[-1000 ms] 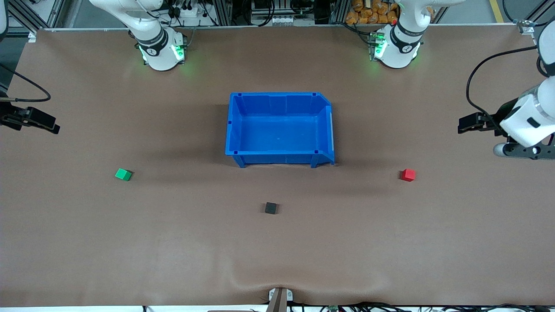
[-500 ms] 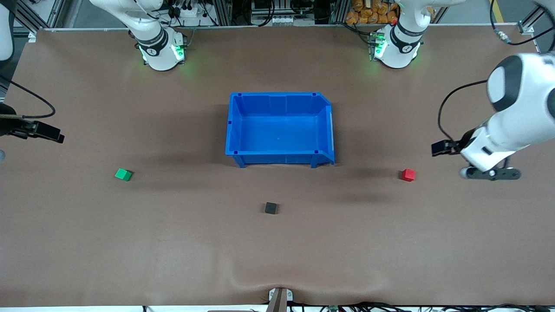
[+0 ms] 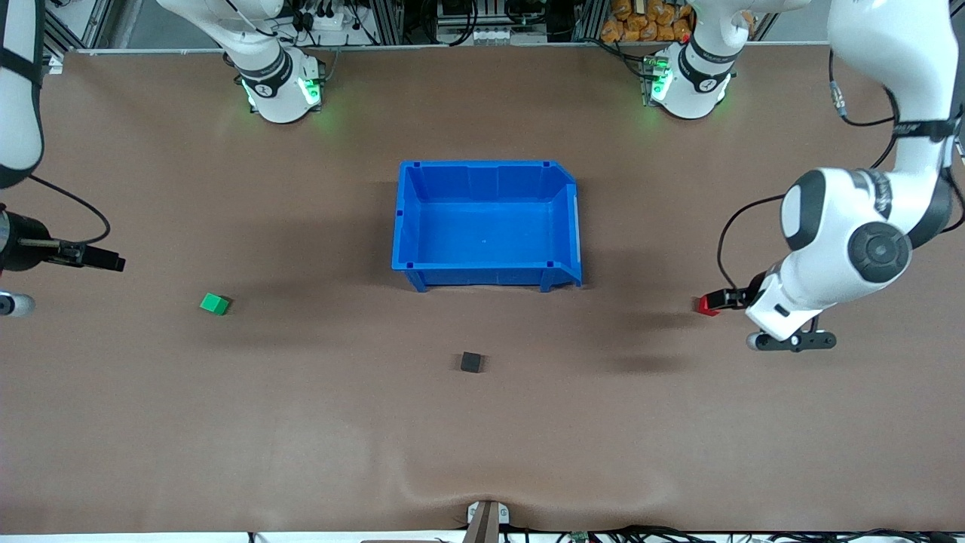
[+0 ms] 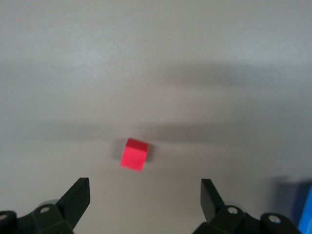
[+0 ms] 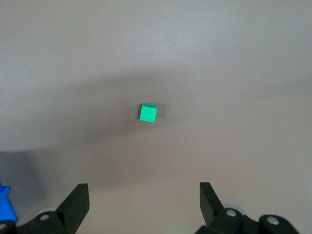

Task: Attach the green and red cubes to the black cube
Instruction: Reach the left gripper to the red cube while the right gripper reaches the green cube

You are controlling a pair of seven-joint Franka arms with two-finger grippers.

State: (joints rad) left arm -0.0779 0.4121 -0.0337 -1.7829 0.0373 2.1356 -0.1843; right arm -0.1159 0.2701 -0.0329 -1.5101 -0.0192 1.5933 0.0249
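1. black cube (image 3: 471, 362) sits alone on the desk (image 3: 301, 437), nearer the front camera than the blue bin (image 3: 486, 222); nothing touching it; no cubes joined yet
2. red cube (image 4: 134, 154) lies toward the left arm's end of the desk, green cube (image 5: 148, 112) toward the right arm's end; both well apart from the black one, both flat on the desk
3. handling, my read: small solid blocks, look light and rigid, flat-sided; should take a firm pinch; hold across two opposite side faces, centred, leaving the mating face bare; red one sits slightly skewed to the fingers, may twist on closing
4. left end effector (image 4: 145, 197) over the desk just beside the red cube, fingers spread wide, pinching nothing; the cube is not yet between them
5. right end effector (image 5: 144, 202) near the desk's edge at the right arm's end, fingers spread, nothing held; green cube ahead of it, well apart
6. bin looks empty; no clear role in this task
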